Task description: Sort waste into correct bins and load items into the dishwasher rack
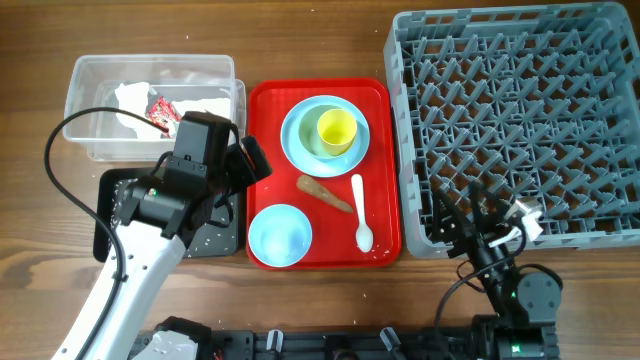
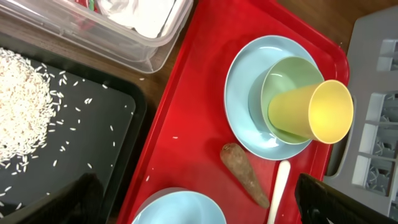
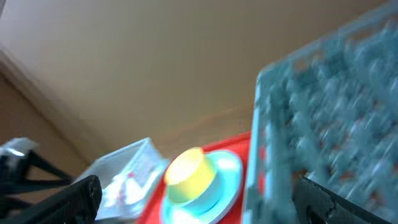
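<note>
**Brown stick next: left arm's pick, black tray the likely drop**

Dishwasher rack (image 1: 515, 120), 3 o'clock side of the table, holds nothing. It plays no part in this step.

Red tray (image 1: 268, 150) sits at centre. Its raised rim must be cleared on any carry toward 9 o'clock.

Clear tub (image 1: 90, 120), 10 o'clock, holds the tissue (image 1: 130, 98) and the red wrapper (image 1: 160, 112). Black tray (image 1: 108, 215), 8 o'clock, holds the rice crumbs (image 2: 18, 106). Judgement: food waste goes with the rice.

Left gripper (image 2: 205, 199) hovers over the seam between black tray and red tray, jaws spread wide, nothing held. Right gripper (image 3: 199, 205) hovers at 5 o'clock by the rack's near corner, jaws equally wide and empty. Its view is blurred.

Plate (image 1: 295, 140), at 12 o'clock on the red tray, carries 1 bowl (image 2: 280, 81) and the yellow cup (image 1: 336, 128). The 2nd bowl (image 1: 279, 235) is at 7 o'clock and the spoon (image 1: 361, 212) at 4 o'clock.

Brown stick (image 1: 325, 192) lies between plate and spoon. Its thick end points to 10 o'clock. Its thin end is very near the spoon handle; contact cannot be told.

Advice for the pick:
- Shift toward 3 o'clock and turn the jaws across the stick's short axis.
- Close on the thick end, away from the spoon.
- Come straight down to the tray floor.
- Lift above the rim before travelling.
- Let go low over the rice so nothing scatters.

Stray grains on the red tray are likely too small to pinch.
</note>
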